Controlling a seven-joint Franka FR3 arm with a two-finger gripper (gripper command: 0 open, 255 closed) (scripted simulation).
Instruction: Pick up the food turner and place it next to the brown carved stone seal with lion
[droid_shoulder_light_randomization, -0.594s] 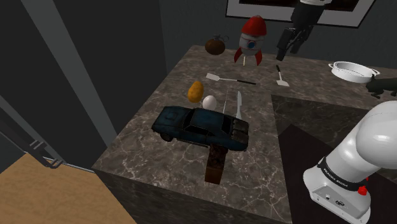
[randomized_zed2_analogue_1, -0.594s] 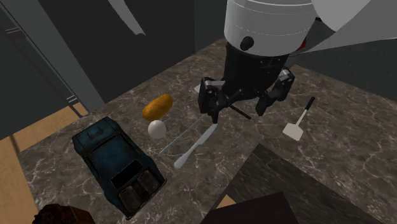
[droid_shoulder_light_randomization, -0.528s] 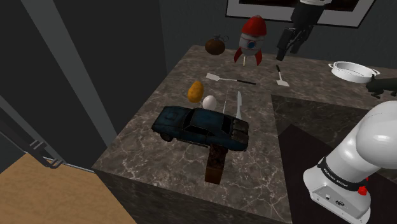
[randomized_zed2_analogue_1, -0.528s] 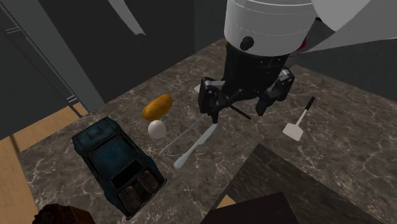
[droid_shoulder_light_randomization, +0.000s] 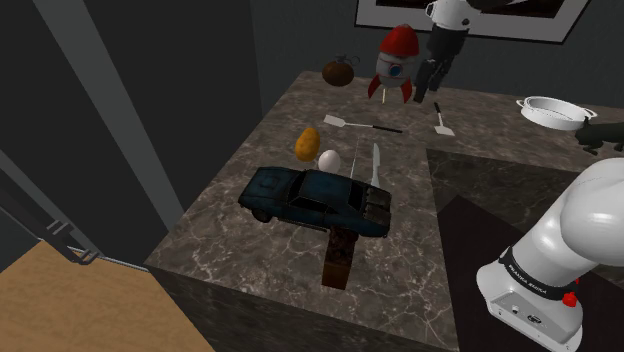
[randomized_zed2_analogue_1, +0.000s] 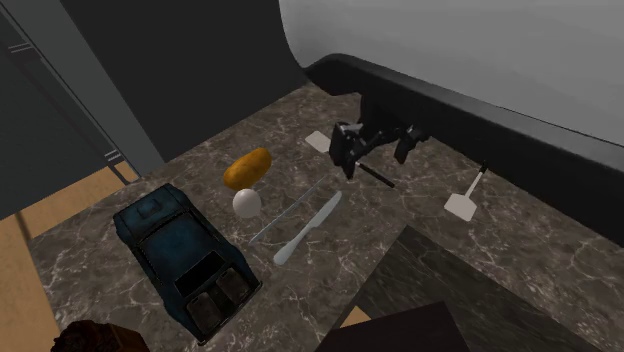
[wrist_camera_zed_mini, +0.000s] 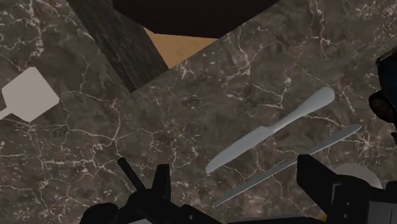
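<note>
Approach step, nothing picked up yet. The gripper (randomized_zed2_analogue_1: 375, 158) is seen wide open and empty, hung over the dark handle of the food turner (randomized_zed2_analogue_1: 318, 140). In the wrist view that handle is spotted right beside one of the fingers (wrist_camera_zed_mini: 162, 184), not between them. Two turners can be counted though. A second turner (randomized_zed2_analogue_1: 460, 206) is laid off to the gripper's other side, so the target is only guessed. Next the hand probably needs to be centred over the handle, lowered, then closed. One knife (wrist_camera_zed_mini: 270, 130), one thin rod (wrist_camera_zed_mini: 289, 164), one egg (randomized_zed2_analogue_1: 247, 202) and one toy car (droid_shoulder_light_randomization: 315, 197) are counted beyond the gripper, and the one brown seal (droid_shoulder_light_randomization: 338, 258) is parked past the car, well away
</note>
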